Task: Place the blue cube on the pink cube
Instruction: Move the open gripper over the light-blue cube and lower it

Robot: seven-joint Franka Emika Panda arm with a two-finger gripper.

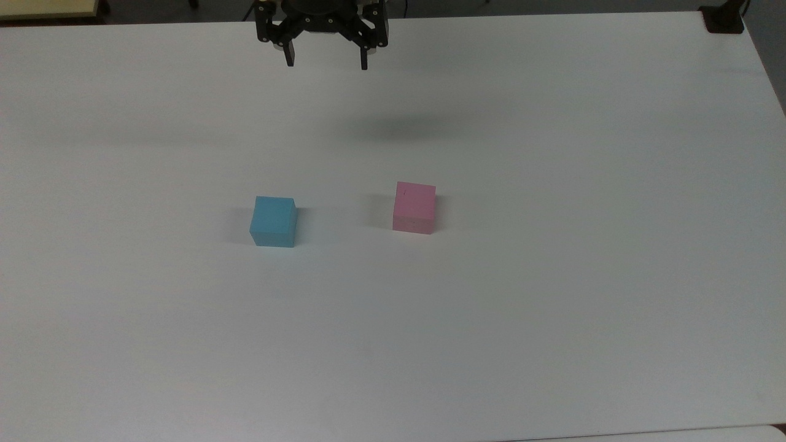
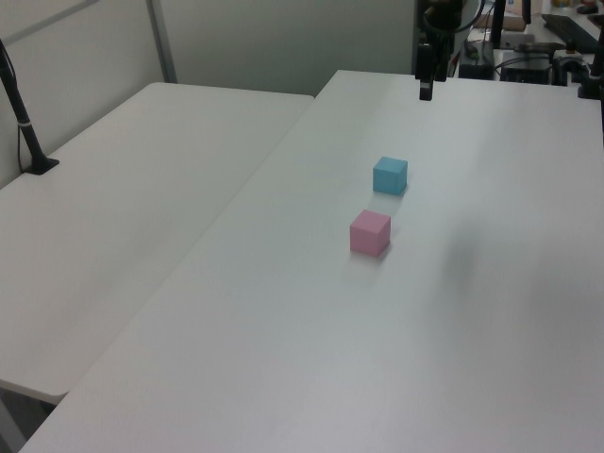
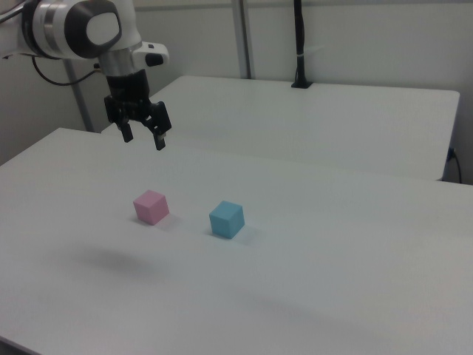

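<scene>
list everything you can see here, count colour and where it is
blue cube: 1, light blue, on the white table, at the top view's left of the pink cube, apart from it
pink cube: 1, pale pink, on the same table, nothing on top
white table: 1, white, under both cubes
second table: 1, white, alongside the first
black post: 1, black, standing on the second table
arm: 1, white and grey, above the table
gripper: 1, black, open, empty, raised above the table beyond the cubes
</scene>
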